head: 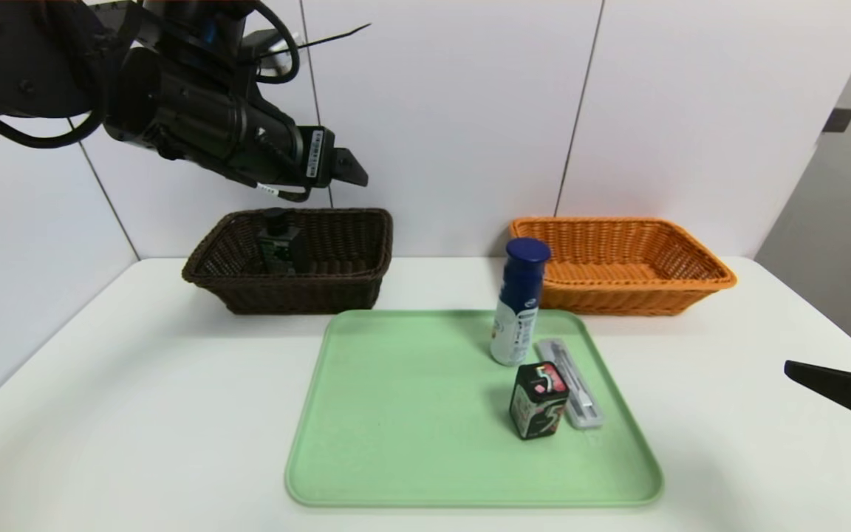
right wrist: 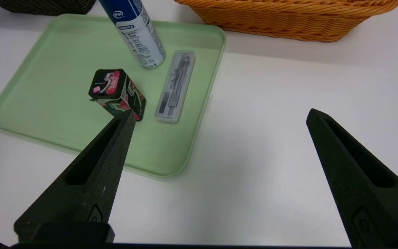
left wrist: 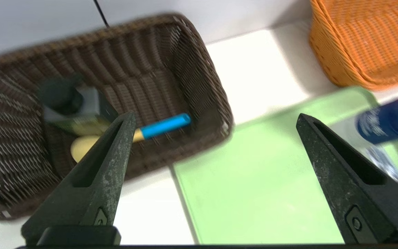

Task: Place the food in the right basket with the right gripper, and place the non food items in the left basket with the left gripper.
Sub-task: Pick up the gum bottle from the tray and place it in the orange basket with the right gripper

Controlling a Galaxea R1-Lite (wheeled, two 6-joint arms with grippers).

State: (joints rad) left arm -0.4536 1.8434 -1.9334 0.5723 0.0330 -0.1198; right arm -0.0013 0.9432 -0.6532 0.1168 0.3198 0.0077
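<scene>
Reading left gripper (left wrist: 215,117) as up over the inner end of dark brown basket (head: 303,301), jaws wide apart with nothing between
Can see black square bottle (head: 278,247) upright below those jaws and off to the left, with blue-handled utensil (left wrist: 166,126) lying flat beside it; both count as sorted non-food
Probably held high to clear basket rim and bottle cap on the way out
Have right gripper (right wrist: 220,112) waiting out to the right of green tray (head: 396,473), jaws also wide apart and holding nothing
Likely kept there to leave room for left arm over the tray, yet near enough for food
Find food on tray, left of right jaws: small dark box (head: 538,403) nearer, tall white bottle (head: 518,303) farther ahead, standing just in front of orange basket (head: 621,301)
Also note clear-grey case (head: 572,384) flat beside the box, toward tray's right edge; last non-food left, so needs left jaws to reach across, well right of present spot
Would bring left jaws down across the case's narrow width, between box and tray edge; watch for knocking bottle or box
Then send right jaws in for box and bottle, gripping bottle low enough to stay steady over the rim
</scene>
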